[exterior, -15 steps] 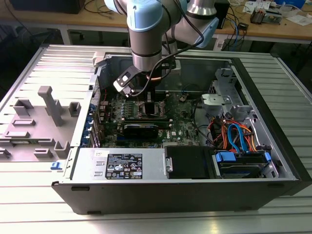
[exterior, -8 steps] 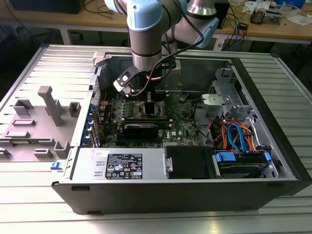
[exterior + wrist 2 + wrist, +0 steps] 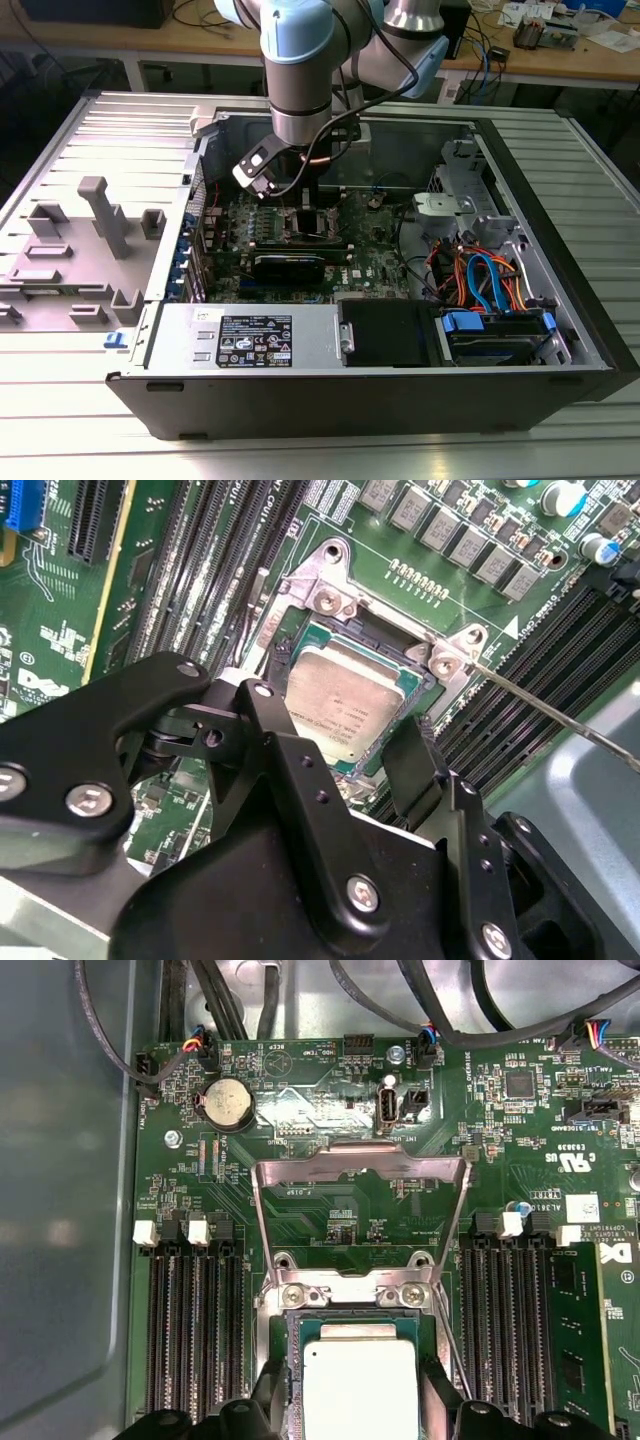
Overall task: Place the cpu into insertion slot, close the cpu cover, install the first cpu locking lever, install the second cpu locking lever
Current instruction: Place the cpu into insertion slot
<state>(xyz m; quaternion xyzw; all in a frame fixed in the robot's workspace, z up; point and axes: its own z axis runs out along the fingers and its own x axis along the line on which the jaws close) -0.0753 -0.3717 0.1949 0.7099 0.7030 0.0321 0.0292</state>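
Arm: the arm [image 3: 300, 60] is reaching down into the open computer case [image 3: 350, 400] in the exterior view, over the green motherboard [image 3: 385, 240].
Gripper: the gripper [image 3: 340, 740] is hovering low over the socket in both wrist views, holding nothing. Its fingers [image 3: 262, 720] are spread apart and straddling the cpu.
Cpu: the cpu [image 3: 360, 1390] is lying flat in the insertion slot [image 3: 350, 1290], silvery top facing up.
Cpu cover: the cpu cover [image 3: 360, 1166] is standing swung open at the slot's hinge side, with the board showing through its window.
Locking lever: the locking lever [image 3: 540, 705], a thin rod, is slanting away from a slot corner.
Surface: the ribbed metal surface [image 3: 590, 130] is carrying the case.
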